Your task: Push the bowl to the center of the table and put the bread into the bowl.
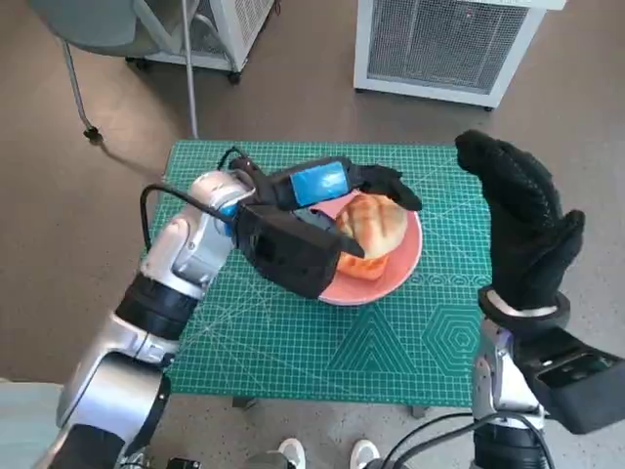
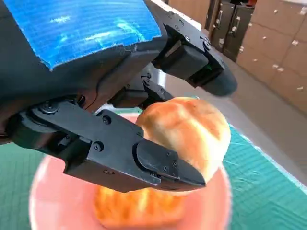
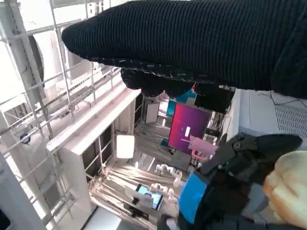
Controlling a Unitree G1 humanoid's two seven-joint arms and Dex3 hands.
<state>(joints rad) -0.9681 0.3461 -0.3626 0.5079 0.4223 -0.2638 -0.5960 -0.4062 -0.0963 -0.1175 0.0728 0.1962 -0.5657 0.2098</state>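
Observation:
A pink bowl [image 1: 405, 269] sits on the green mat near the table's middle. My left hand [image 1: 322, 186] reaches over it and grips a golden bread roll [image 1: 376, 223] between its black fingers, right above the bowl's inside. In the left wrist view the fingers [image 2: 144, 158] clamp the bread [image 2: 192, 129] over the pink bowl [image 2: 48, 191]; I cannot tell whether the bread touches the bowl. My gloved right hand [image 1: 522, 225] is raised at the table's right side with its fingers stretched out, holding nothing. The right wrist view shows the glove [image 3: 192, 43], my left hand [image 3: 225, 177] and the bread [image 3: 288, 182].
A green cutting mat [image 1: 293, 342] covers the table. Two white cabinets [image 1: 439, 44] stand on the floor behind it, and a chair leg [image 1: 78, 88] is at the far left. A pair of pale shoes [image 1: 327, 454] shows at the table's near edge.

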